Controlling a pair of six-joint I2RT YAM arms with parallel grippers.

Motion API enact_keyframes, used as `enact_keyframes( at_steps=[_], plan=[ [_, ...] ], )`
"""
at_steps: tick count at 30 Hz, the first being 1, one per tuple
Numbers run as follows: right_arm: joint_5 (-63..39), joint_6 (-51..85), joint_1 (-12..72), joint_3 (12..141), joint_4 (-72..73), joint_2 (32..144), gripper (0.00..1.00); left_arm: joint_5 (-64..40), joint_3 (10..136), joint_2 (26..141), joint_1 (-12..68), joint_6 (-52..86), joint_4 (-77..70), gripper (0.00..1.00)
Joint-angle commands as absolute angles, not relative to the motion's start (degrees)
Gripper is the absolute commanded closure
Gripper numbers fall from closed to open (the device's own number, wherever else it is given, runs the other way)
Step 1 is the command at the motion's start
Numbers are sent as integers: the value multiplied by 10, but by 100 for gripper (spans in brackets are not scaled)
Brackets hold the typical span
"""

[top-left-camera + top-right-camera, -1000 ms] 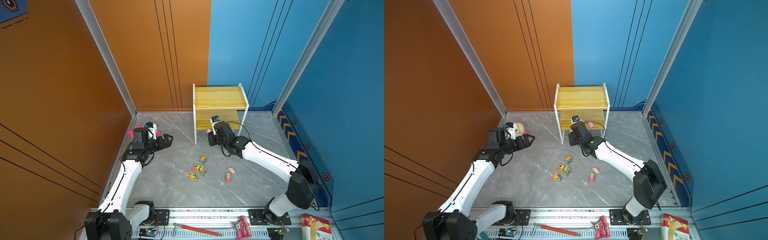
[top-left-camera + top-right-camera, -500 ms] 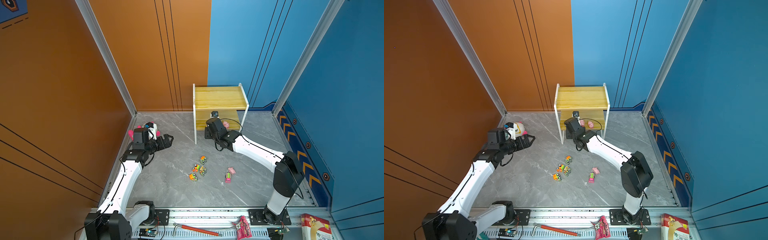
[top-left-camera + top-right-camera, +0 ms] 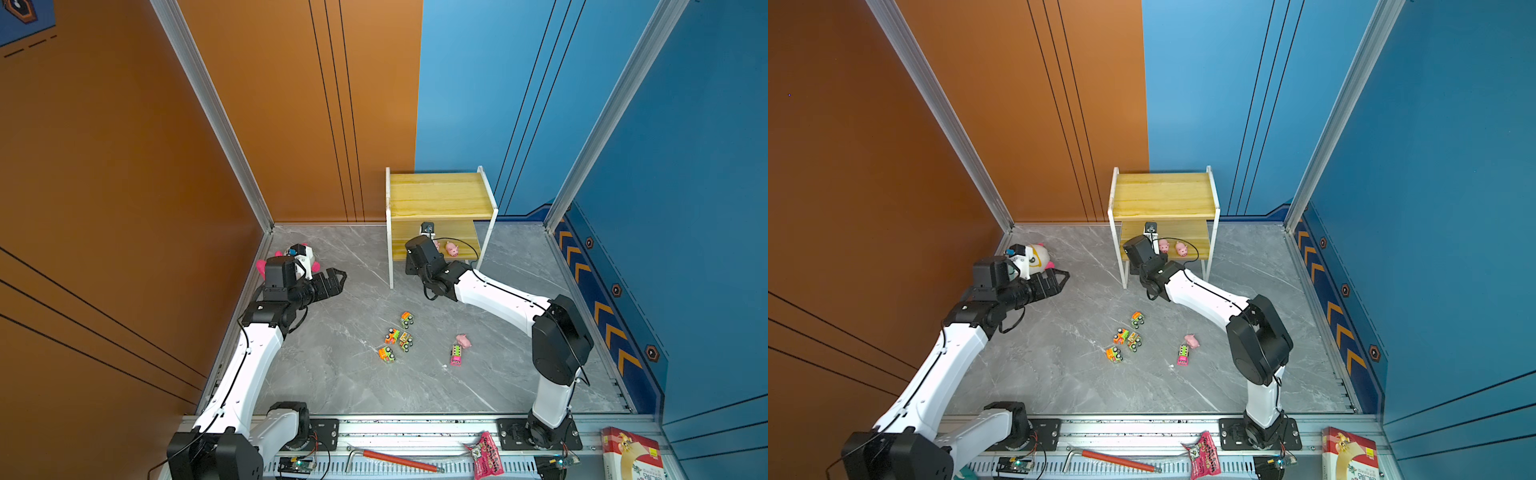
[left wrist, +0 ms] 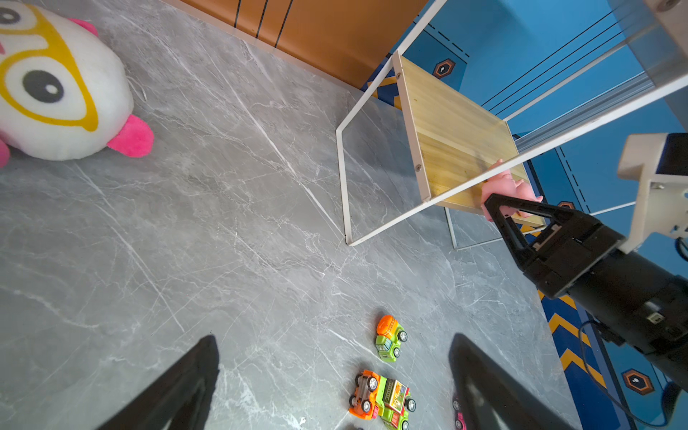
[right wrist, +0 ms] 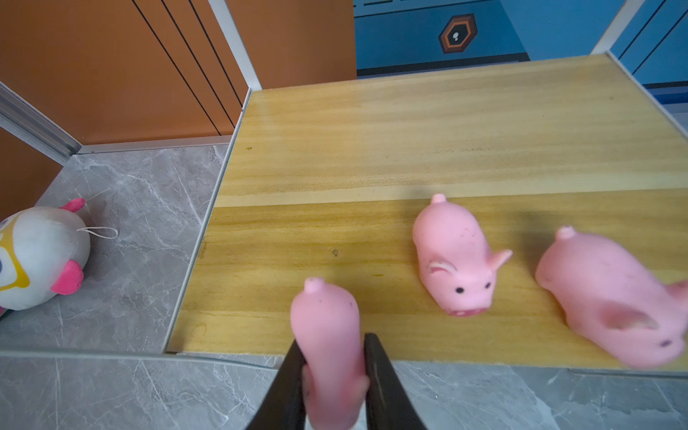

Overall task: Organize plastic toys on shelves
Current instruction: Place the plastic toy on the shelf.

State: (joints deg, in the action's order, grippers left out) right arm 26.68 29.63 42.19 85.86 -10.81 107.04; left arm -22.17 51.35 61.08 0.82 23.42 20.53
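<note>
The shelves (image 3: 436, 195) stand against the back wall. My right gripper (image 5: 333, 340) is shut on a pink pig (image 5: 325, 324), held at the front left edge of the lower board (image 5: 372, 156). I cannot tell whether this pig touches the wood. Two more pigs (image 5: 454, 260) (image 5: 610, 294) stand on that board to its right. A fourth pig (image 3: 463, 340) lies on the floor beside a pink truck (image 3: 456, 356). Several orange and green trucks (image 3: 397, 337) are clustered mid-floor. My left gripper (image 3: 338, 276) is open and empty, hovering left of the shelves.
A white plush doll (image 3: 301, 253) with pink limbs lies by the orange wall, just behind my left wrist. On the front rail lie a red-handled tool (image 3: 395, 459), a snack packet (image 3: 486, 457) and a box (image 3: 631, 453). Walls close in three sides.
My right arm has reached forward with the pig, from in front of the shelves to the lower board's front edge. The left arm has not moved.
</note>
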Motion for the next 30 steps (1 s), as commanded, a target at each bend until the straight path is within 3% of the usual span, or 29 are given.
enact_keyframes(
  at_steps=[1, 23, 30],
  plan=[
    [291, 295, 421, 879, -86, 1083, 73, -234, 504, 603, 11, 225, 204, 3],
    [297, 287, 408, 913, -55, 1135, 71, -234, 503, 607, 10, 224, 204, 3],
    [292, 282, 409, 915, -53, 1131, 57, -235, 503, 609, 9, 224, 204, 3]
  ],
)
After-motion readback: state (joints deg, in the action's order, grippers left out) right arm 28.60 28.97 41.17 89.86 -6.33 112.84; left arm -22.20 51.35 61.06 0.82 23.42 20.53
